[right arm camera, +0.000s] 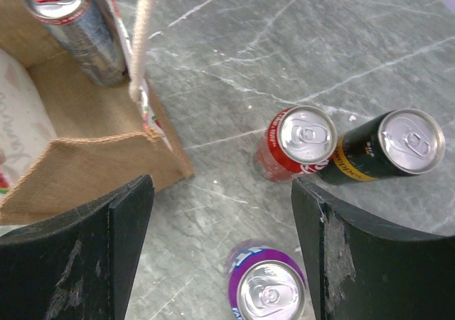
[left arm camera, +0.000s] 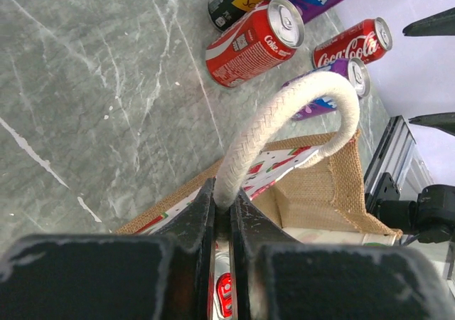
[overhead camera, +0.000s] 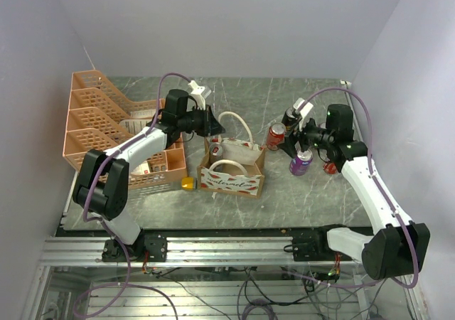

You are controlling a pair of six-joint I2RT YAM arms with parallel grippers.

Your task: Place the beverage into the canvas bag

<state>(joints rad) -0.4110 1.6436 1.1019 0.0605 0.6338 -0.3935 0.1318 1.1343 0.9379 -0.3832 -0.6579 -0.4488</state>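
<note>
Top: left gripper [overhead camera: 210,126] is pinching the canvas bag's [overhead camera: 231,183] rope handle [overhead camera: 242,125]. Right gripper [overhead camera: 298,148] is hovering at the bag's 3 o'clock.
Left wrist: fingers are clamping the handle. Silver can [left arm camera: 222,291] is sitting inside the bag, mostly hidden.
Right wrist: claw is gaping wide over the purple can [right arm camera: 269,295], which is cut off at 6 o'clock.

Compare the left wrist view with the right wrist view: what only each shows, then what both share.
Left wrist only: the left hand shut on the white handle of the canvas bag, and a second red can. Right wrist only: the right hand up close, open over the table. Both: the bag, a silver can inside it, and a red can, black can and purple can outside.
</note>
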